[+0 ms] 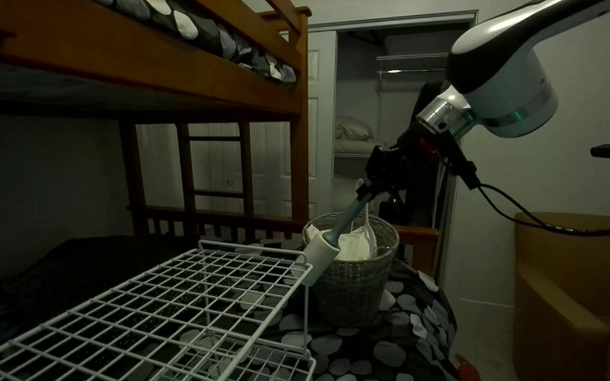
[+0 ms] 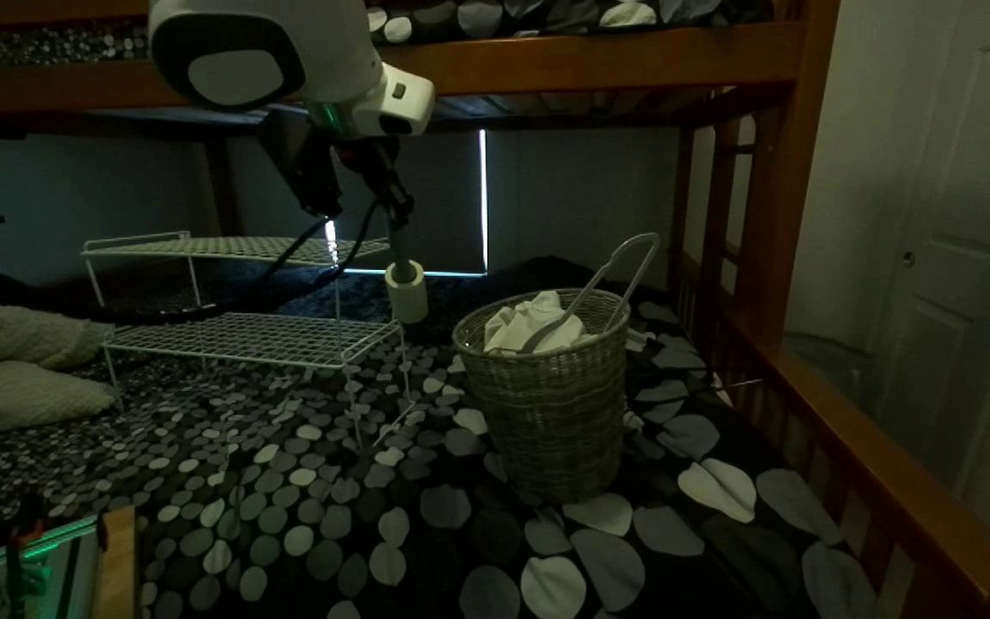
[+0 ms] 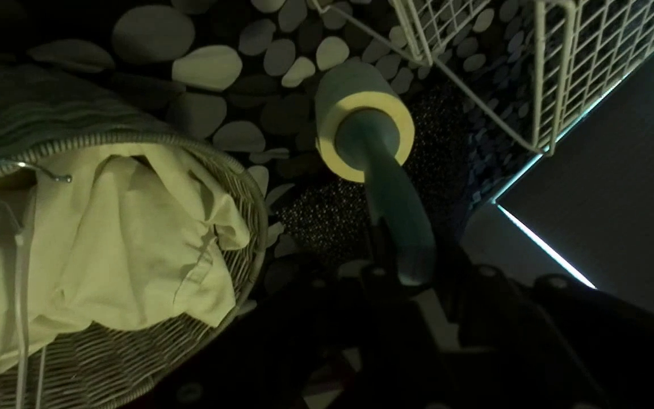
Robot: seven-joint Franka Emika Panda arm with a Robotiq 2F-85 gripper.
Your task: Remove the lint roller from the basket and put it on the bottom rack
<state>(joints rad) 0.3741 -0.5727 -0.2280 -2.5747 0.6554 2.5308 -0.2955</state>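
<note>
Bottom rack (image 2: 246, 340): lower tier, white wire. Basket (image 2: 551, 413) upright nearby. Gripper (image 1: 367, 191) clamped on lint roller (image 1: 324, 251) by its handle; roller aloft, clear of basket, between it and rack. Head down, handle up, long axis slanting.

lint roller (image 2: 407, 291), head down, outside basket (image 2: 548, 408)

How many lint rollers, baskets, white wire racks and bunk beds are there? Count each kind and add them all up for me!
Lint roller: 1
Basket: 1
Bottom rack and top rack: 2
Bunk bed: 1
Total: 5
</note>
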